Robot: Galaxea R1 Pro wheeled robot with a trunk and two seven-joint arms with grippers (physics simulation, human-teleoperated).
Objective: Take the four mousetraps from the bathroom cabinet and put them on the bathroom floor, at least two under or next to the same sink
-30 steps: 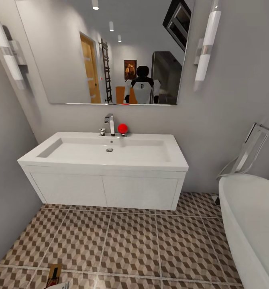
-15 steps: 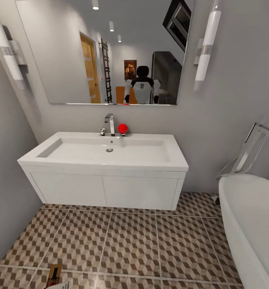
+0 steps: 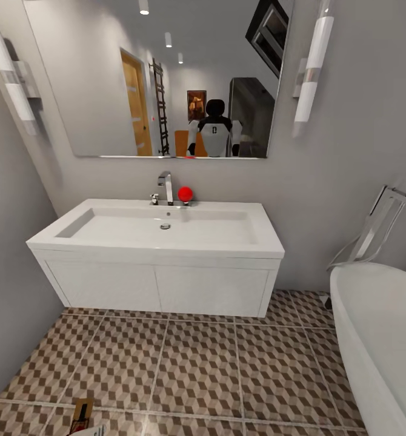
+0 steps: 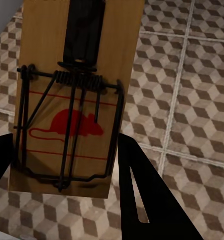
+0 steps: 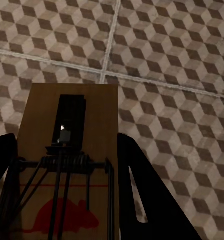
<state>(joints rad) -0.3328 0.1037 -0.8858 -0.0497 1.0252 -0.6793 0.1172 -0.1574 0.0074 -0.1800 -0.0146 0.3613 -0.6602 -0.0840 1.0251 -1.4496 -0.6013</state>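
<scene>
The long white bathroom sink [image 3: 157,242] hangs on the wall ahead, over the cube-patterned bathroom floor [image 3: 197,369]. In the left wrist view a mousetrap [image 4: 76,95], a wooden board with a red mouse print and dark wire, sits between the black fingers [image 4: 142,195] of my left gripper [image 4: 66,165], which is shut on it above the tiles. My right gripper [image 5: 66,175] is shut on a second mousetrap [image 5: 66,165] over the floor [image 5: 167,75]. At the head view's bottom left edge, one held mousetrap [image 3: 82,413] pokes into sight. The cabinet is in view under the sink.
A white oval bathtub [image 3: 379,339] stands at the right with a chrome rack [image 3: 379,227] behind it. A grey wall [image 3: 12,284] closes the left side. Above the sink hang a mirror [image 3: 160,79] and a chrome faucet [image 3: 166,188] beside a red knob [image 3: 185,194].
</scene>
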